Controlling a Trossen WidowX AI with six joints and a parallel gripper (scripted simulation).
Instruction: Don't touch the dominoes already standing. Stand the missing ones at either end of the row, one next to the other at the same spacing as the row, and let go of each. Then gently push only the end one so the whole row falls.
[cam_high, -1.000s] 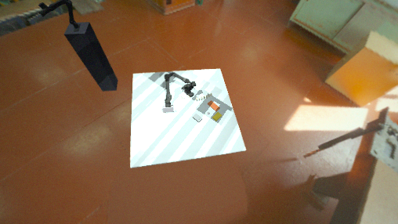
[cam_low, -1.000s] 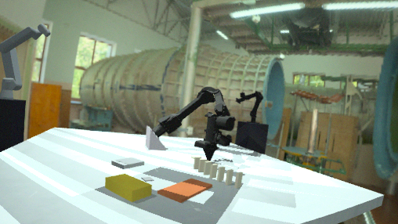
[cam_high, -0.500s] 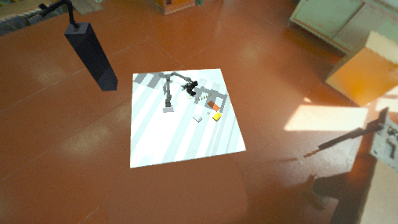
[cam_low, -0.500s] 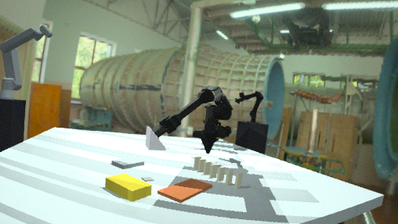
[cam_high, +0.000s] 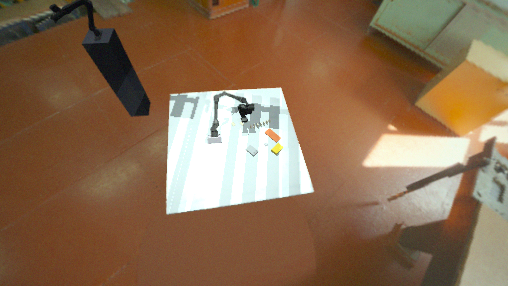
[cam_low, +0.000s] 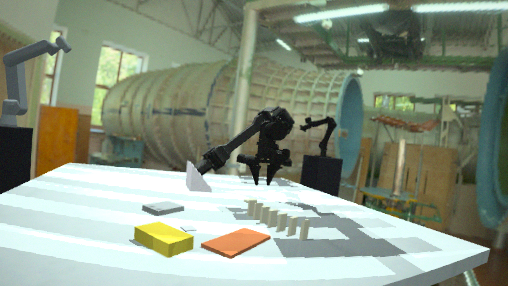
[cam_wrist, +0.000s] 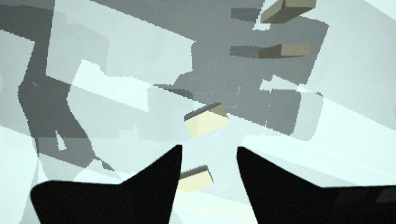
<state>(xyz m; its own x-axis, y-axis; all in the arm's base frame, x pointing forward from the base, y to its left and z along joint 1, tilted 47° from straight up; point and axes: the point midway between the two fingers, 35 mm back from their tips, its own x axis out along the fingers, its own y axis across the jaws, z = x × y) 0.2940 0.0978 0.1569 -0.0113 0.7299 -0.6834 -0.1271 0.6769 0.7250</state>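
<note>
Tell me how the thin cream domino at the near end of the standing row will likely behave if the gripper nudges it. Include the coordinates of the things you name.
The thin cream domino (cam_low: 304, 229) looks rigid, so it should probably tip as one piece rather than bend. Standing upright on a narrow base, it may need only a light push. Its neighbour stands close by, so toppling that way would likely knock it.

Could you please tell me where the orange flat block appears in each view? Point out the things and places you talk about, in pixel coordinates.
Top: orange flat block (cam_high: 272, 135) (cam_low: 236, 242) between the domino row (cam_high: 260, 124) (cam_low: 273, 217) (cam_wrist: 295, 50) and yellow block (cam_high: 276, 149) (cam_low: 160, 236).
Exterior: low, just left of centre, right of the yellow block.
Wrist: not in it.
Shared landmark: the domino row, only partly visible at the wrist view's upper right.
</note>
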